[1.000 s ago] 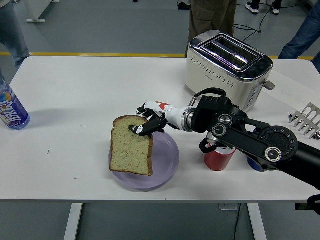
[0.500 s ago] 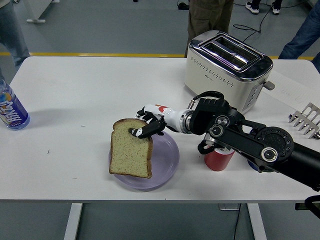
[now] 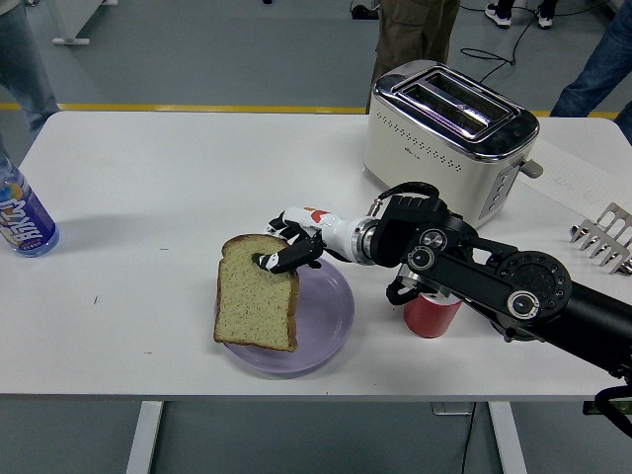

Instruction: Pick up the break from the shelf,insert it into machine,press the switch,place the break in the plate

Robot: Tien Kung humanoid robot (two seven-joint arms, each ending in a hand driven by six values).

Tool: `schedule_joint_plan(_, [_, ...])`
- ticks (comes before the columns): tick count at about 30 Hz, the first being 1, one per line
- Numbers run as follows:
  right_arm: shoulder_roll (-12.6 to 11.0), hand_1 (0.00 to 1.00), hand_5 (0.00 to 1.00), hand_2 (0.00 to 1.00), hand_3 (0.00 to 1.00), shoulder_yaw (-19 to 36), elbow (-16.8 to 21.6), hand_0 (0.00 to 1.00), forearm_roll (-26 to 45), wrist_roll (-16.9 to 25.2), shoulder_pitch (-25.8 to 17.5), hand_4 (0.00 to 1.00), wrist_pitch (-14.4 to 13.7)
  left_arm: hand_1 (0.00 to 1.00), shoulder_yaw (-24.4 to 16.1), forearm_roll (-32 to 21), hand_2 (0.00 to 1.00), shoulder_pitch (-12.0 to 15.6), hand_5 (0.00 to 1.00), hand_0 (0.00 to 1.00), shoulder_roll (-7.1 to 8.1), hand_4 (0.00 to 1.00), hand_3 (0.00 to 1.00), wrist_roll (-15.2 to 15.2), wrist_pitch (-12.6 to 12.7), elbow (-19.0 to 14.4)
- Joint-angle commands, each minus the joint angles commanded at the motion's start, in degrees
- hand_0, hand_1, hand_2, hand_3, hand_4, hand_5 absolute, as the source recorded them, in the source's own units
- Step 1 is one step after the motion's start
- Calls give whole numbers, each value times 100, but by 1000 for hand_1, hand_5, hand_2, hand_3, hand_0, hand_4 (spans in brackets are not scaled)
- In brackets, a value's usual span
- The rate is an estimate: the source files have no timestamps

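Note:
A slice of bread point(image 3: 255, 294) hangs tilted over the left part of a clear purple plate point(image 3: 331, 318) near the table's front edge. My right hand point(image 3: 288, 254) is shut on the slice's top right corner, with the black arm point(image 3: 494, 286) reaching in from the right. The bread's lower edge sits at or just above the plate; I cannot tell if they touch. The silver toaster point(image 3: 449, 133) stands at the back right with both slots empty. The metal shelf rack point(image 3: 604, 237) shows at the right edge. My left arm is out of view.
A red can point(image 3: 431, 314) stands right of the plate, under my forearm. A blue-labelled bottle point(image 3: 22, 219) stands at the left edge. People's legs point(image 3: 420, 30) show beyond the table's far side.
The hand and the bread have shifted slightly left and down over the plate. The grasp is unchanged.

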Motion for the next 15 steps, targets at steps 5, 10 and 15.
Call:
schedule_joint_plan(5, [30, 2, 79, 291, 384, -16, -72, 2, -2, 13, -10, 427, -9, 481, -6, 1, 451, 0, 829, 638, -2, 348, 552, 1, 0, 0])
schedule_joint_plan(10, [64, 2, 77, 291, 385, -56, -134, 2, -11, 29, -10, 426, -25, 481, -3, -3, 451, -4, 825, 638, -3, 346, 552, 2, -2, 0])
schedule_joint_plan(15, [79, 2, 77, 291, 385, -87, -187, 2, -9, 39, -17, 427, -26, 482, 1, -9, 452, -12, 826, 637, -2, 346, 551, 1, -1, 0])
